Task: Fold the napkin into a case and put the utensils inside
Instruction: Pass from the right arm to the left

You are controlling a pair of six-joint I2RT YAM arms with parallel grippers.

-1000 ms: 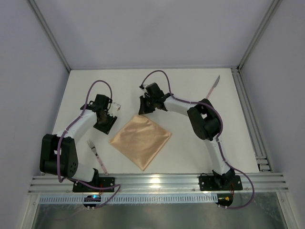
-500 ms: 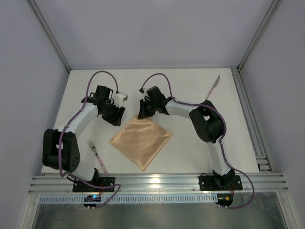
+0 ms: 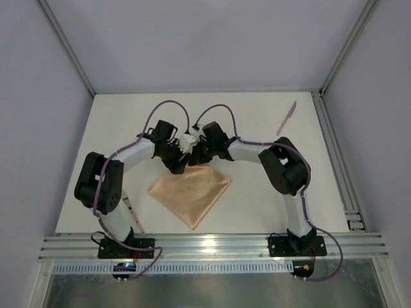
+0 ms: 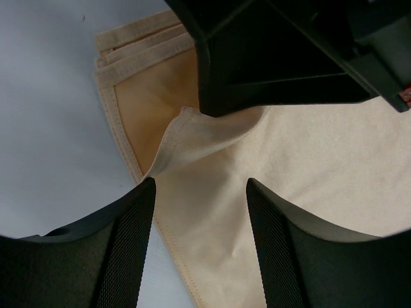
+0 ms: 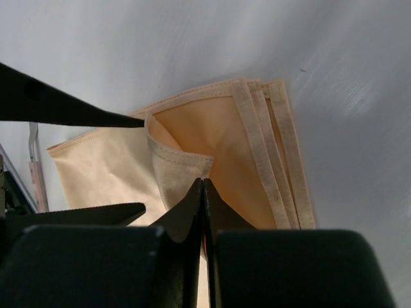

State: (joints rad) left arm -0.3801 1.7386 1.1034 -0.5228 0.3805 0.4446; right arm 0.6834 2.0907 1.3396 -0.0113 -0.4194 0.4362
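The napkin [image 3: 190, 194] is lying folded in the middle of the desk [image 3: 257, 199]. The knife [image 3: 286, 118] at 2 o'clock and the fork [image 3: 136, 223] at 8 o'clock are not inside yet. The right hand [image 5: 203, 186] is pinching the napkin's top layer at its 12 o'clock corner. The left hand [image 4: 199, 187] is hovering close, fingers apart, holding nothing.

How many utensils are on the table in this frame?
2. The knife lies at the far right, well apart from the napkin. The fork lies near left, partly hidden by the left arm.
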